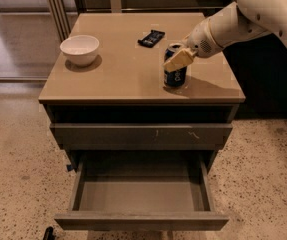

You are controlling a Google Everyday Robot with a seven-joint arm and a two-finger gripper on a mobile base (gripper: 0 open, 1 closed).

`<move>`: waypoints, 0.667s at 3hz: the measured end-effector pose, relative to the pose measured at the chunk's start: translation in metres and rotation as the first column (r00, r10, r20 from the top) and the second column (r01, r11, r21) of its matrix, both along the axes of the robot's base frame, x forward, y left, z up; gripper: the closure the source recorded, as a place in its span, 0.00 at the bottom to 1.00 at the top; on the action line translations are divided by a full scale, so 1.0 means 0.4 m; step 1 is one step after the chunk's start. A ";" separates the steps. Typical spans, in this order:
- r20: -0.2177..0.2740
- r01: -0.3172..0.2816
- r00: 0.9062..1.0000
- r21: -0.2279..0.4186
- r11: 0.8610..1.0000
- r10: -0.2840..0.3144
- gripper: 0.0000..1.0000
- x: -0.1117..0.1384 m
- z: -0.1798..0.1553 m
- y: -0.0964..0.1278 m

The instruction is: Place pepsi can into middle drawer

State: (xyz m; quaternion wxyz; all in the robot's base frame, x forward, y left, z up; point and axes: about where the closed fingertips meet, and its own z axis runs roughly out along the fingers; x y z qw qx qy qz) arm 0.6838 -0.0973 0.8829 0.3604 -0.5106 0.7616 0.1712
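The pepsi can (174, 77), dark blue with a silver top, stands upright on the tan cabinet top (123, 69), right of centre near the front edge. My gripper (176, 59) reaches in from the upper right and is closing on the can's upper part. One cream finger (180, 59) lies across the can's near side; the other is hidden behind it. The middle drawer (142, 220) is pulled out wide below, with a bare grey floor, well beneath and in front of the can.
A white bowl (80, 48) sits at the top's left. A flat dark snack wrapper (151, 37) lies behind the can. A shut drawer front with pale scratch marks (142, 134) is above the open drawer. Speckled floor surrounds the cabinet.
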 end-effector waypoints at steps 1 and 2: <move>0.022 -0.033 0.999 0.053 0.998 0.032 1.00 -0.098 0.053 0.010; 0.007 -0.050 0.999 0.082 0.995 0.050 1.00 -0.239 0.077 0.002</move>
